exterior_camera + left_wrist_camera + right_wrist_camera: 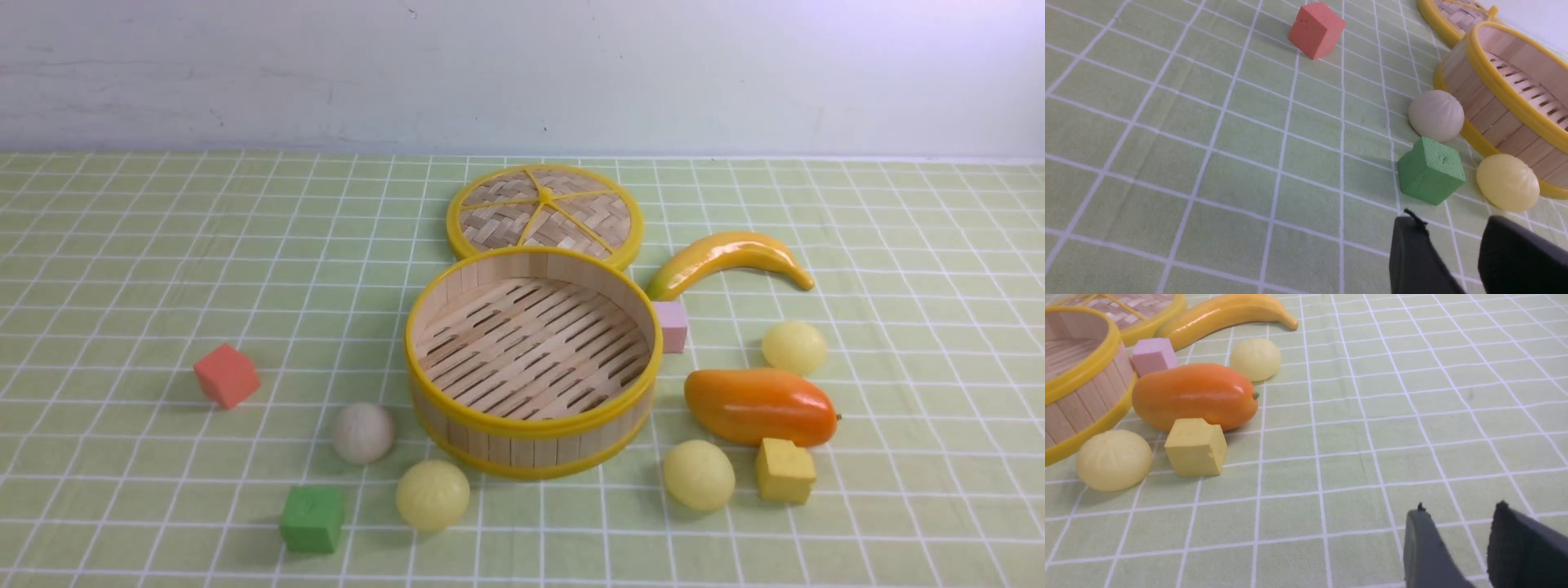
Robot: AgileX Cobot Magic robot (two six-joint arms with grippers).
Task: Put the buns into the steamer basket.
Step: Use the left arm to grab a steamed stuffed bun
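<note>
Steamer basket (522,447) upright at the middle of the tabletop (163,245), open side up, on a green checked cloth. Woven lid (544,214) flat just behind it, partly hidden by the far rim; cannot tell whether touching.

All four buns outside the basket, on the cloth:
- Off-white bun (363,433) just beside the basket's front-left wall.
- Front-left yellow bun (433,494) close to the front wall, with the green cube (312,519) near on its left.
- Front-right yellow bun (698,474) near the basket's front right, with the yellow cube (785,470) just beside it on the right.
- Far-right yellow bun (794,348) apart from the basket, between the banana (727,255) behind and the mango (759,406) in front.

Pink cube (672,327) against the basket's right wall. Red cube (227,375) well apart on the left.

Left end effector (1451,228) with jaws parted, gripping nothing, pointing toward the green cube and the front-left yellow bun. Right end effector (1459,516) also parted and holding nothing, over plain cloth, well apart from the yellow cube and the mango.
</note>
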